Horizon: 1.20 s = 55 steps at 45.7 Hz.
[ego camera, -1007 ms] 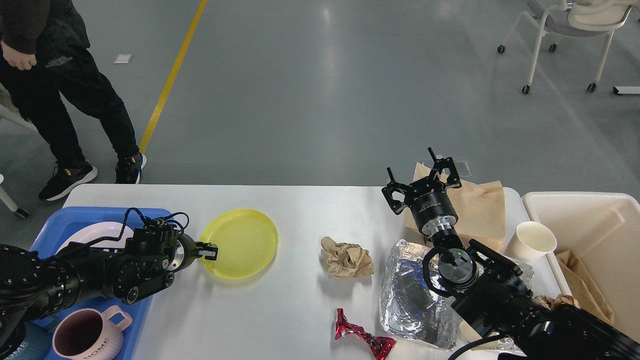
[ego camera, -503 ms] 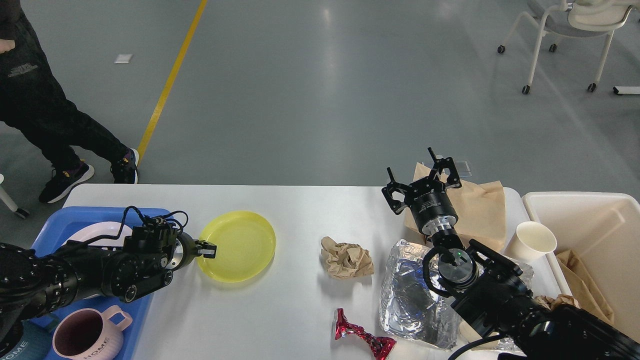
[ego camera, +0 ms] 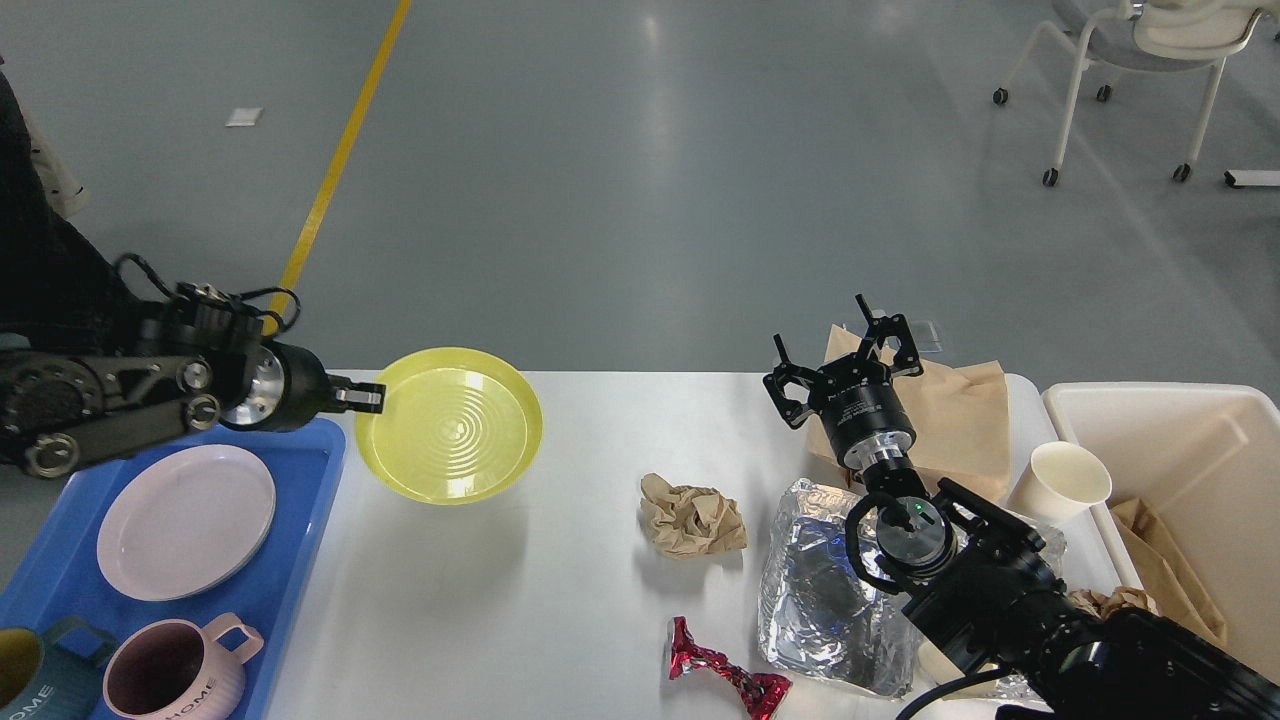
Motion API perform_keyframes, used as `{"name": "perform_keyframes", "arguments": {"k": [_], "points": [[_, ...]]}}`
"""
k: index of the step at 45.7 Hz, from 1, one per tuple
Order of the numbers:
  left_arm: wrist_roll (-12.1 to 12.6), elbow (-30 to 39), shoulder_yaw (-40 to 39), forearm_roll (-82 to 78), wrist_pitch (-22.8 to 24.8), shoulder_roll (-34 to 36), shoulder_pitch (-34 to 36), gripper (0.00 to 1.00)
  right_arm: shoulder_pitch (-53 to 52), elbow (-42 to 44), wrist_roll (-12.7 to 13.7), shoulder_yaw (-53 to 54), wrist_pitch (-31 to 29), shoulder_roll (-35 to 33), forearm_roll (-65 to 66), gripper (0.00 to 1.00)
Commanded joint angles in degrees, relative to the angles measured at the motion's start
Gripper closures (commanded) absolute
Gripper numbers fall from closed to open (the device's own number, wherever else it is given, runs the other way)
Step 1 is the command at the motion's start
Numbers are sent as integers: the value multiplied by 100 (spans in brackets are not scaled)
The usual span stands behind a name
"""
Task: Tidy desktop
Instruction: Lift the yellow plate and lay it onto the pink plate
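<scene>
- Yellow and translucent, the plastic plate (ego camera: 450, 425) hangs tilted above the left part of the desktop (ego camera: 560, 600), clear of the surface and casting a faint shadow below it.
- The left gripper (ego camera: 362, 398) pinches the plate's left rim, its two fingers closed on that edge; the arm comes in from the left, above the blue tray (ego camera: 300, 560).
- The tray sits at the desktop's left end and carries a pale pink plate (ego camera: 186, 521), a pink mug (ego camera: 170, 672) and, at the bottom left corner, a teal mug (ego camera: 30, 670) cut off by the view's edge.
- The white desktop fills the lower view; its far edge runs straight behind the lifted plate, with rounded corners.
- Bare white surface lies between the tray's right wall and the crumpled brown paper ball (ego camera: 692, 516), the widest free stretch in view.
- The right gripper (ego camera: 845, 360) hovers with fingers spread wide, holding nothing, over the far edge beside a flat brown paper bag (ego camera: 960, 415).
- Crowded right side: crumpled foil (ego camera: 820, 600) under the right arm, a red foil wrapper (ego camera: 725, 680) near the front edge, a white paper cup (ego camera: 1065, 480).
- The cream bin (ego camera: 1180, 430) stands just past the desktop's right end.
</scene>
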<state>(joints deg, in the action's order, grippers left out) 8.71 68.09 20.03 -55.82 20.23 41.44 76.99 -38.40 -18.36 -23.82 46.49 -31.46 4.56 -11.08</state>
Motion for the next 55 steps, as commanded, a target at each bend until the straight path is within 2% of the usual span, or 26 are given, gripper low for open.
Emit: {"name": "perform_keyframes", "arguments": {"k": [1,4,8,12,14,18,20,23,29,35,55], "points": [[-10,521,-727,-17,1192,1032,606,100,-1,-1,0,0,0,1,0,0],[-54,512,-1053,-78,1658,1348,633,100,-1,-1,0,0,0,1,0,0],[-220,459,-1080,-280,1818,1648,572,100,-1,-1,0,0,0,1,0,0],[-852,179,-879,-1192,1730,1946,133,100,-1,-1,0,0,0,1,0,0],[-1256,-198,-799,-1885,1520,1982,-235,100,-1,-1,0,0,0,1,0,0],[-1968,-1059,-781,-2846,598,1938,-1017,100,-1,8,0,0,0,1,0,0],[-2171,-1472,-755,-2873,220,1886,-1378,100,-1,-1,0,0,0,1,0,0],[-2356,-1974,-755,-2873,-106,1710,-1809,100,-1,-1,0,0,0,1,0,0],[-2550,-2809,-772,-2839,-370,1175,-2162,100,-1,-1,0,0,0,1,0,0],[-2620,-3442,-764,-2514,-503,743,-2408,100,-1,-1,0,0,0,1,0,0],[-2814,-4190,-720,-2425,-529,312,-2680,100,-1,-1,0,0,0,1,0,0]]}}
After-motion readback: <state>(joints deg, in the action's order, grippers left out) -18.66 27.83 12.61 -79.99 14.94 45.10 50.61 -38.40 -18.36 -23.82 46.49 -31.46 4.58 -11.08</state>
